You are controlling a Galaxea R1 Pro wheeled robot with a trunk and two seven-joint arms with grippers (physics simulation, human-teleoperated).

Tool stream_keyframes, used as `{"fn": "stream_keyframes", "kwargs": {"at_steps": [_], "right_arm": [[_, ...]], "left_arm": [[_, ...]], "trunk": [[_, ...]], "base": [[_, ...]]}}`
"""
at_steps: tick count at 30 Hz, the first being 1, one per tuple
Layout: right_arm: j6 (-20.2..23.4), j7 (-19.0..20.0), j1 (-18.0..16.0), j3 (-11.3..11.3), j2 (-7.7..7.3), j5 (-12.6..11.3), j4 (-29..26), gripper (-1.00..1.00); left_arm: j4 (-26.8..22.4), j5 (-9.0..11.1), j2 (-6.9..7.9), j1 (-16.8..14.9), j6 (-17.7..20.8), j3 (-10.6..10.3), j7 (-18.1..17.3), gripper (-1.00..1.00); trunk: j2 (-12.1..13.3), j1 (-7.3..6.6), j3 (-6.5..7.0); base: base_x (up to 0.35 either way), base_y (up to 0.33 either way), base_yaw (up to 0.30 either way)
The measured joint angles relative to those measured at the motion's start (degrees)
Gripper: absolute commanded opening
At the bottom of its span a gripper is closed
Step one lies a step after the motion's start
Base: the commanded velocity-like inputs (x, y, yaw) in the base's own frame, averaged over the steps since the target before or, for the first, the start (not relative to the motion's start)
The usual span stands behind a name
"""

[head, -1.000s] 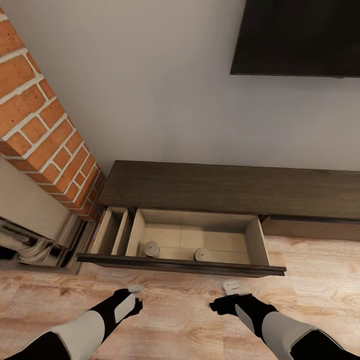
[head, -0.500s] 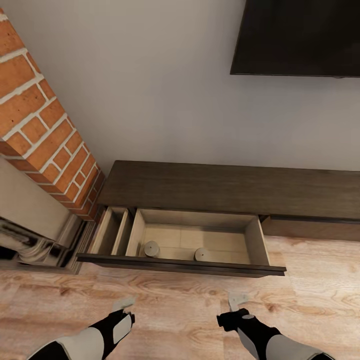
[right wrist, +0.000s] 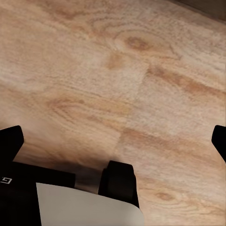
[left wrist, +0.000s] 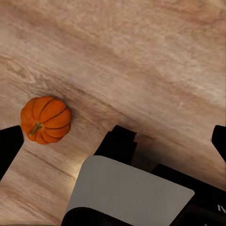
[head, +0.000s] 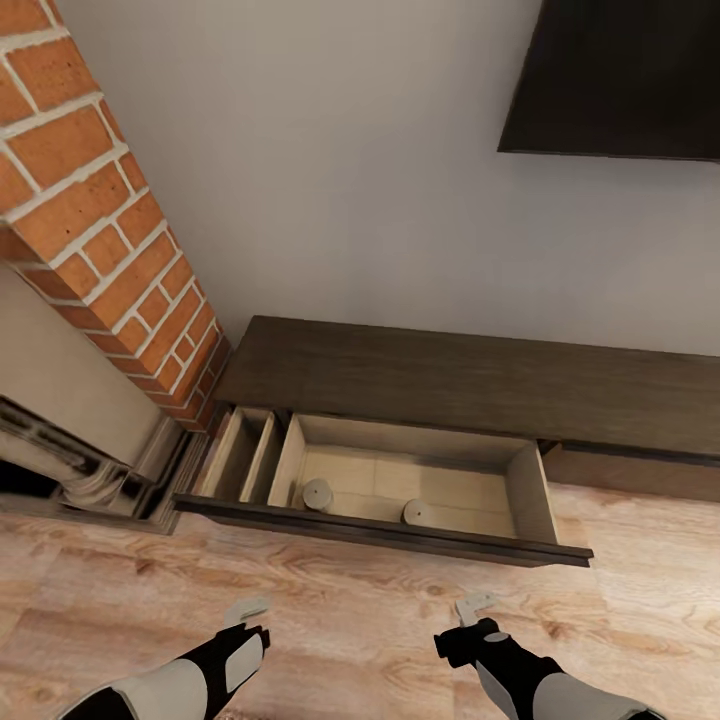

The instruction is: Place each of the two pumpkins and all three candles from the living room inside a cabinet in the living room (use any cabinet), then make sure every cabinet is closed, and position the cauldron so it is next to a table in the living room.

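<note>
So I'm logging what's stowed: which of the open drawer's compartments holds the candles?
The wide compartment, right of the dividers, holds two candles: one near its left wall, one toward the middle. The narrow slots by the brick wall look empty.

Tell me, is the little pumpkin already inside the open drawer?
No, the pumpkin sits on the wood floor in the left wrist view, while the open drawer holds two candles.
</note>
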Motion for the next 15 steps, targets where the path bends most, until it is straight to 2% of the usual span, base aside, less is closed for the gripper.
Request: {"fn": "stream_keyframes", "kwargs": {"at_steps": [3,15], "right_arm": [[0.0,0.0,0.0,0.0,0.0,0.0,0.0,1.0],[-0.1,0.1,0.1,0.0,-0.09,-0.1,0.0,1.0]], "left_arm": [[0.0,0.0,0.0,0.0,0.0,0.0,0.0,1.0],[-0.1,0.0,0.0,0.0,0.0,0.0,0.0,1.0]], "trunk": [[0.0,0.0,0.0],[0.0,0.0,0.48]], "base": [[0.0,0.0,0.172],[0.0,0.0,0.005]]}}
